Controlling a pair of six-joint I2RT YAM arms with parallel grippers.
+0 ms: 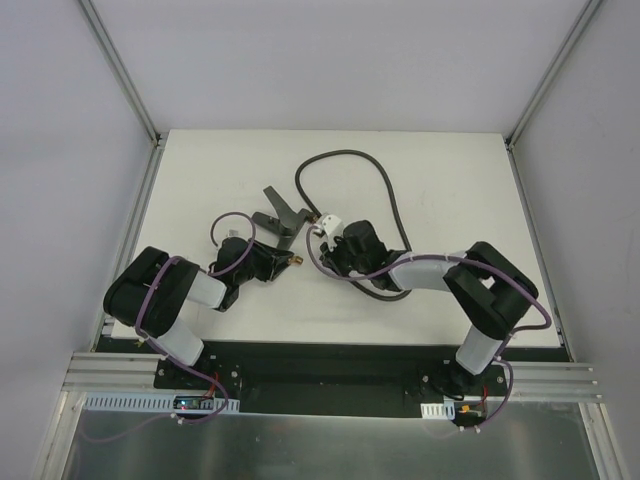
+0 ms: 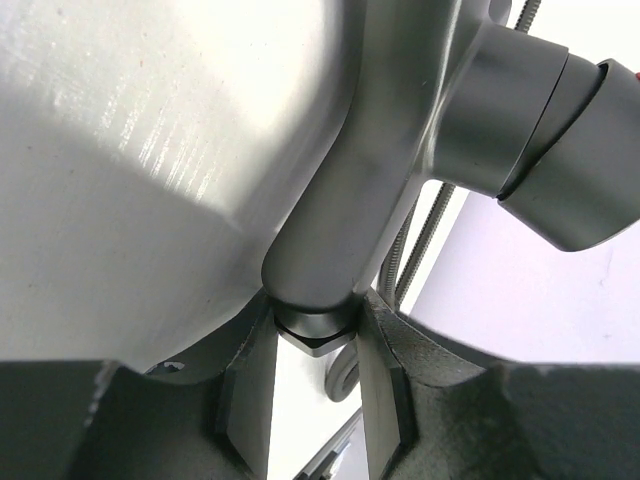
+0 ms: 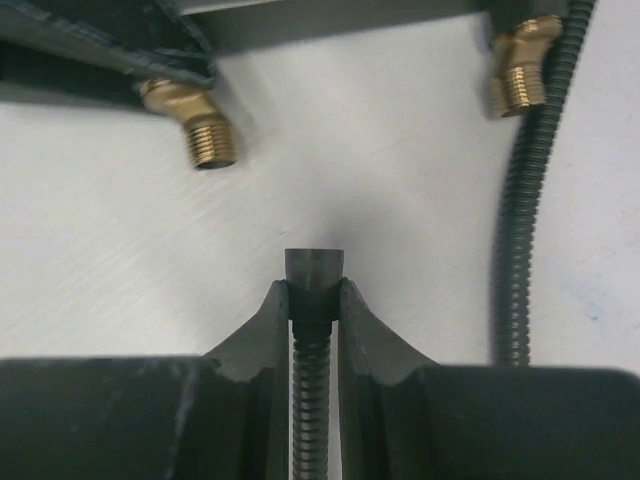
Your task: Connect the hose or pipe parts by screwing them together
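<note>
Both grippers are clamped on parts. The left gripper [image 2: 315, 340] has its fingers [image 2: 245, 392] closed on the dark collar at the base of the forked fitting [image 2: 340, 180], whose grey body fills the left wrist view. The right gripper [image 3: 313, 300] pinches the hose [image 3: 312, 400] by its dark end collar, and the collar sticks out past the fingertips. That end points into the gap between the fitting's two brass tips [image 3: 203, 140], nearer the left one and touching neither. From the top view the two grippers meet mid-table. The rest of the hose lies on the white table [image 1: 455, 180], looping towards the far edge and back beside the right arm.
</note>
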